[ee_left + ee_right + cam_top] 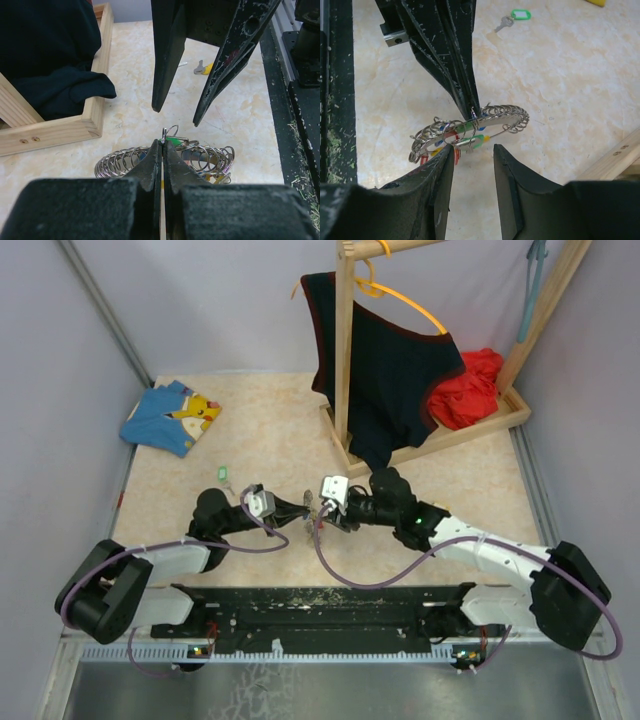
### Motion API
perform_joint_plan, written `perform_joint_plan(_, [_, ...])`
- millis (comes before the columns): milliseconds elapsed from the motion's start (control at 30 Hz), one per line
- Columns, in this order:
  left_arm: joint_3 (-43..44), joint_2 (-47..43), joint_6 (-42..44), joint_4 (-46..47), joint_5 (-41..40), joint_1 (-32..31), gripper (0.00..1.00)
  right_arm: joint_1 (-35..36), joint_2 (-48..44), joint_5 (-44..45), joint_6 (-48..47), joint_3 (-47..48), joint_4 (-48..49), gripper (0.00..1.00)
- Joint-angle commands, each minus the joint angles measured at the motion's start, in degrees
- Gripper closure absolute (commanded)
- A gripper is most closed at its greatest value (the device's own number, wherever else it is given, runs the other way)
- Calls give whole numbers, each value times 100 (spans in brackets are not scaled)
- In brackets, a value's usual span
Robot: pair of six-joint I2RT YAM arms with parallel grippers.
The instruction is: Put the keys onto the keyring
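Far left on the table (270,420): a crumpled blue-and-yellow garment (168,418). Right of it, a green-tagged key (224,474) lies loose and flat, well apart from everything else. Left arm (165,562) reaches in toward centre. The left jaws are pressed together, clamped on one small split ring at the top of the keyring (470,129). The keyring is dead centre between the two arms, near the front rail. It's a big loop packed with small silver rings, with green, red, yellow and blue tags bunched in the middle. It hangs free above the table. Right arm (480,545) comes in from the other side. The right jaws are apart, both fingers just short of the keyring, gripping nothing. Left wrist view shows the same: the right jaws are spread just above the rings. That view also shows a yellow-tagged key (204,68) flat on the table beyond them. Back right: wooden rack (345,350) with a dark garment (395,370) on an orange hanger (415,300), and a red cloth (468,390) in its base.
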Motion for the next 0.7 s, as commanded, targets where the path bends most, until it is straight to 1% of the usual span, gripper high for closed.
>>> perform_joint_plan(0, [-52,-9,-176,588,37,-37,100,62,138,71,158,-89,817,62])
perform_joint_plan(100, [-57,-9,-178,615,58,-33,100,61,257,86,200,-147,1006,64])
perform_joint_plan(300, [-66,-23,-210,641,91,-35,100,62,336,119,295,-264,1335,71])
perform_joint_plan(600, [-57,11,-217,675,101,-36,100,68,302,41,330,-264,1406,72])
perform_joint_plan(667, [-52,18,-223,677,107,-40,100,62,305,64,335,-279,1439,74])
